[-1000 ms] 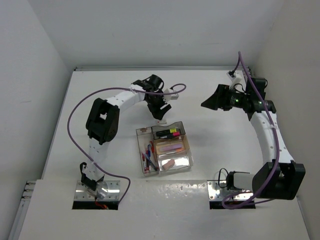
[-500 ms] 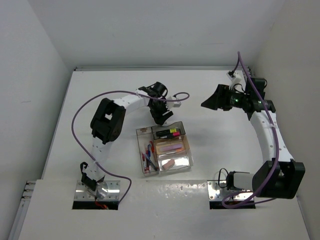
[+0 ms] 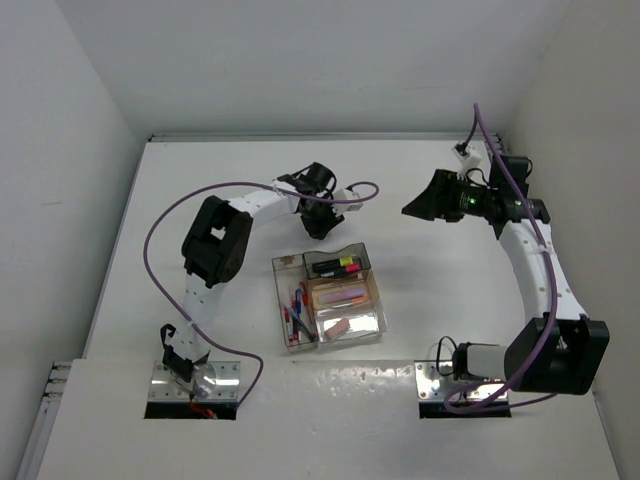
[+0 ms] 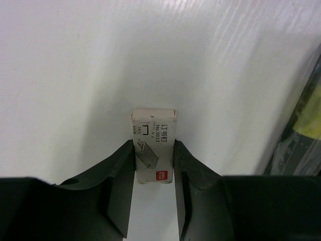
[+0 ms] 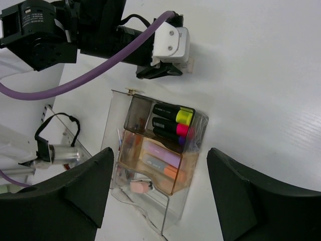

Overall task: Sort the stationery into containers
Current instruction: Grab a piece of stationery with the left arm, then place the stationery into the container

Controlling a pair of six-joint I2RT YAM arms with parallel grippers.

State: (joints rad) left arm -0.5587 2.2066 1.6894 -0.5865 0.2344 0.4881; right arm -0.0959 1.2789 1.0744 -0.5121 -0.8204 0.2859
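The left gripper (image 3: 318, 224) was down on the table just beyond the far side of the containers (image 3: 362, 322). Its 2 fingers were pressed against the sides of a small white staple box (image 4: 153, 143) lying flat on the bare surface. The containers sat around the table's middle, toward the near edge, with 3 highlighters (image 5: 170, 122) in the grey tray (image 5: 138, 114). The right gripper (image 3: 424, 198) hung near the right edge, spread wide, holding nothing.
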